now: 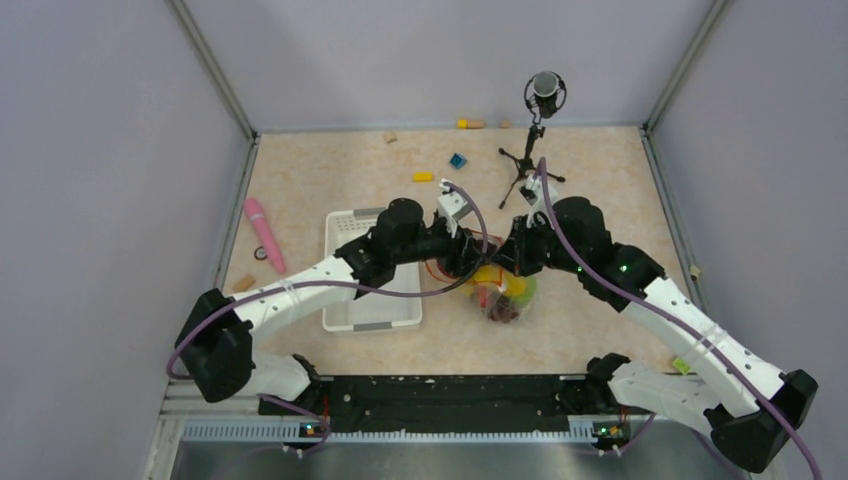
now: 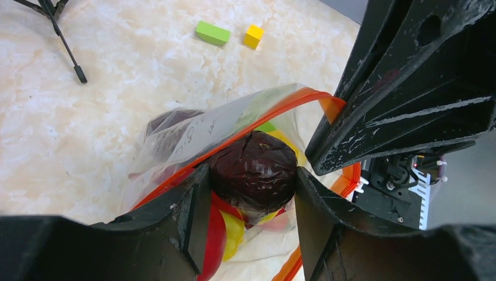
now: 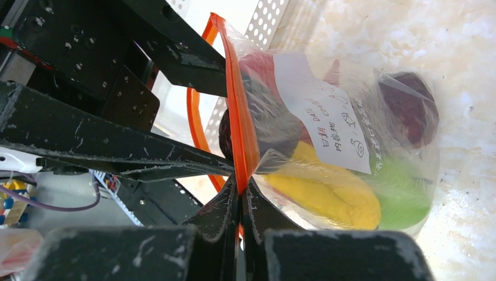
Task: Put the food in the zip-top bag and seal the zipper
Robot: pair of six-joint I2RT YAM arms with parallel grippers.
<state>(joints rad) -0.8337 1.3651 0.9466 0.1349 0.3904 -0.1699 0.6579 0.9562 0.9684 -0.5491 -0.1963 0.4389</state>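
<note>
Most food (image 3: pixel 327 196) is in the zip-top bag (image 3: pixel 403 175); the left gripper (image 2: pixel 250 181) holds the maroon fruit (image 2: pixel 254 167) at its mouth, and the right gripper (image 3: pixel 241 187) pinches the unsealed zipper (image 3: pixel 234 88).

Diffuse overhead light, soft shadows throughout. Right wrist view: the right gripper (image 3: pixel 238 190) is blurred close to the lens; beyond its tips the zip-top bag (image 3: pixel 351 146) is sharp, the table (image 3: pixel 462 58) well exposed.

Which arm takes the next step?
Left. The left claw holds the maroon fruit over the bag mouth, so it likely just lowers and releases. The right claw is shut on the zipper, holding the mouth open.
</note>
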